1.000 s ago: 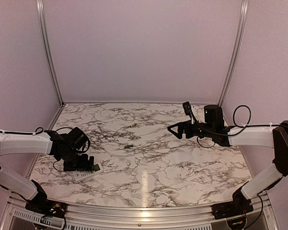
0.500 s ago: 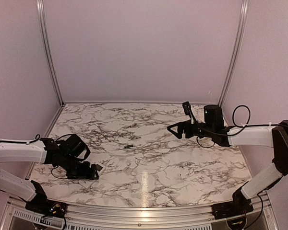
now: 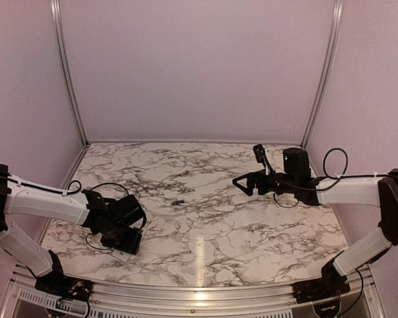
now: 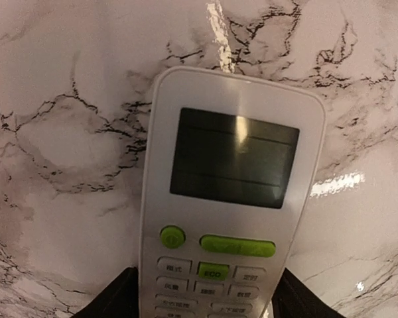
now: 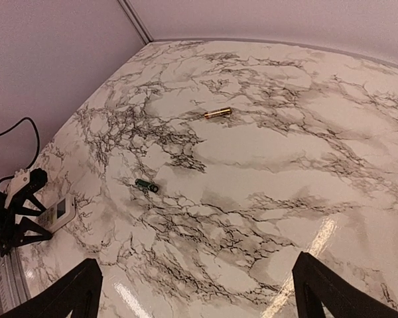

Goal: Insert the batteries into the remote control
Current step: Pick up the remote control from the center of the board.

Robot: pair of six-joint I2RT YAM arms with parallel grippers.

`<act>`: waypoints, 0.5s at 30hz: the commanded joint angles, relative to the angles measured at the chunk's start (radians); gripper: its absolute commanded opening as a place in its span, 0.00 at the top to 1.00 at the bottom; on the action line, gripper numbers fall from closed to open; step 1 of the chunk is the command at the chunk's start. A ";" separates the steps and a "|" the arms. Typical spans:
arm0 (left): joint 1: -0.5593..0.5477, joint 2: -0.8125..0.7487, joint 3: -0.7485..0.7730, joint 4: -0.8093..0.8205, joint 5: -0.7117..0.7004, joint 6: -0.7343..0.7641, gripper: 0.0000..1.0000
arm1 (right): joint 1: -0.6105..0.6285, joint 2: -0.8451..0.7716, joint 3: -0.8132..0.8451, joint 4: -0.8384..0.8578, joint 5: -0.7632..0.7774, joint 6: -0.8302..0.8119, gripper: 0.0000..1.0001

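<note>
Remote control (image 4: 231,218) first: it lies face up on the marble table (image 4: 60,99), with its button end between my left fingers (image 4: 113,299). One finger sits close against each long edge of the white case. I cannot tell whether they press it or only flank it. My left gripper (image 4: 209,295) is thus drawn in to roughly the handset's width. Past the fingertips come the green buttons (image 4: 237,246), then the grey display (image 4: 233,158), which points away from my wrist. From above, this gripper is low over the near left part of the table.

My right fingers (image 5: 73,291) are spread wide, with nothing between them but tabletop. The right gripper (image 5: 198,265) hangs above the right side of the table, aimed leftward.

Out ahead of it the dark green battery (image 5: 146,185) lies flat on the marble towards the middle of the table. The brass-coloured battery (image 5: 217,112) lies farther on. The two are well apart from each other, and both are well apart from the remote control, which shows small at the far left of that view, beside my left gripper.
</note>
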 commanded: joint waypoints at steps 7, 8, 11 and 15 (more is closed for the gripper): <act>-0.081 0.086 0.086 -0.013 -0.065 0.042 0.51 | 0.012 -0.105 -0.082 0.001 -0.079 0.002 0.01; -0.081 0.076 0.099 0.002 -0.038 0.071 0.54 | 0.015 -0.117 -0.093 0.005 -0.085 -0.004 0.01; -0.083 0.040 0.125 0.063 0.052 0.157 0.59 | 0.019 -0.158 -0.120 0.013 -0.108 -0.025 0.01; -0.083 0.006 0.148 0.157 0.249 0.267 0.60 | 0.032 -0.225 -0.161 0.028 -0.165 -0.069 0.01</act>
